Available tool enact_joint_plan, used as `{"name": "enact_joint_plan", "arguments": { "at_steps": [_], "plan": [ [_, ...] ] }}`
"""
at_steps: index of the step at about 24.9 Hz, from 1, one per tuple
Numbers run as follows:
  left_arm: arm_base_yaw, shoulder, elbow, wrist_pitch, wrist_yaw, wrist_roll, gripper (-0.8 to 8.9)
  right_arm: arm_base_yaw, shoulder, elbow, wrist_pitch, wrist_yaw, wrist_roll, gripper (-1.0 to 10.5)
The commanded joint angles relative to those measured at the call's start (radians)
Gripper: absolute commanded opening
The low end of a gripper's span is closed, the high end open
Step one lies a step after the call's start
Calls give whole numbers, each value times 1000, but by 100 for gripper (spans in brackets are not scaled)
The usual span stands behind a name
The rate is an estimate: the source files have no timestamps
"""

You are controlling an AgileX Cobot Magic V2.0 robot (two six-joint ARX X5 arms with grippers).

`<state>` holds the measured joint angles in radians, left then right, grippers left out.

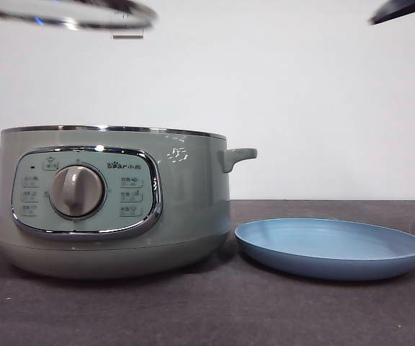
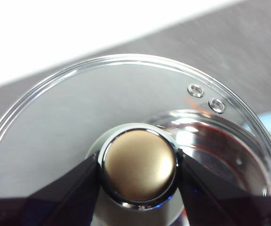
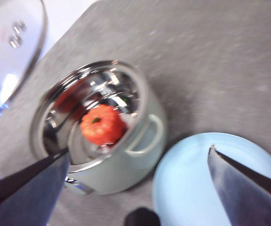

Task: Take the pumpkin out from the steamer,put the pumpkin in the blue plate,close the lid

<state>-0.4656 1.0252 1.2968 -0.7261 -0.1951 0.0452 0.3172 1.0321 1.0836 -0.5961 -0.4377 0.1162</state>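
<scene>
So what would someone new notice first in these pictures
The big green steamer stands open on the table, with the orange pumpkin sitting inside its shiny pot. The glass lid hangs in the air above it, its knob gripped by the left gripper. Beside the steamer lies the blue plate, bare, with the right gripper open above.

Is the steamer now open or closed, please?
Open. The left tool holds the lid by its knob, lifted above the steamer; the pumpkin sits uncovered inside.
</scene>
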Motion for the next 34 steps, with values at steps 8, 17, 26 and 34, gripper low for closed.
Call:
{"name": "enact_joint_plan", "arguments": {
  "at_steps": [8,17,26,34],
  "plan": [
    [0,-199,18,-28,-264,36,-9,224,363,305,-63,51,-34,574],
    [0,-261,18,-84,-332,38,-9,386,753,770,-359,215,-109,635],
    [0,-261,18,-92,-330,38,-9,511,1010,887,-333,369,-198,631],
    [0,-261,18,-109,-330,38,-9,510,1162,887,-301,367,-206,630]
  ]
}}
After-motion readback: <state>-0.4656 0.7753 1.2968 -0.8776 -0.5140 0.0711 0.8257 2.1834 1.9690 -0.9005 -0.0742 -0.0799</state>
